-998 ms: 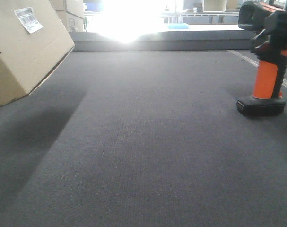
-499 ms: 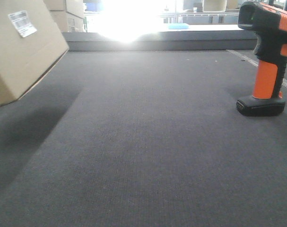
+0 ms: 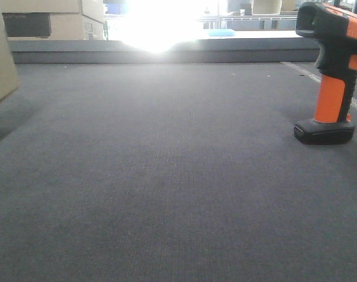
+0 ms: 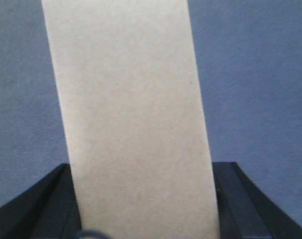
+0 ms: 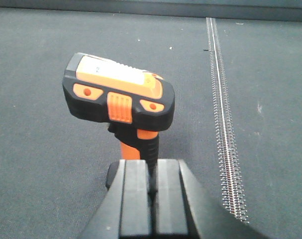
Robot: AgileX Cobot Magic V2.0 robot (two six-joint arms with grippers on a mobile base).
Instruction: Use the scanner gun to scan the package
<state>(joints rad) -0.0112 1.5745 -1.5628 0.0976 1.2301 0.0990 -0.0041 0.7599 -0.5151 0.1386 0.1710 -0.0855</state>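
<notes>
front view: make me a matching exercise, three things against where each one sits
Things:
1. package
2. scanner gun
3. box with dark panel

Places:
a. standing upright on its base, right side of the grey mat
b. far back on the left, beyond the mat
c. cut off by the left edge, close to the camera

Pairs: 1-c, 2-a, 3-b

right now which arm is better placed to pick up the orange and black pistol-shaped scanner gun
The right. Its gripper sits shut just behind the upright orange and black pistol-shaped scanner gun, not gripping it. The left gripper already holds the tan cardboard package at the far left.
</notes>
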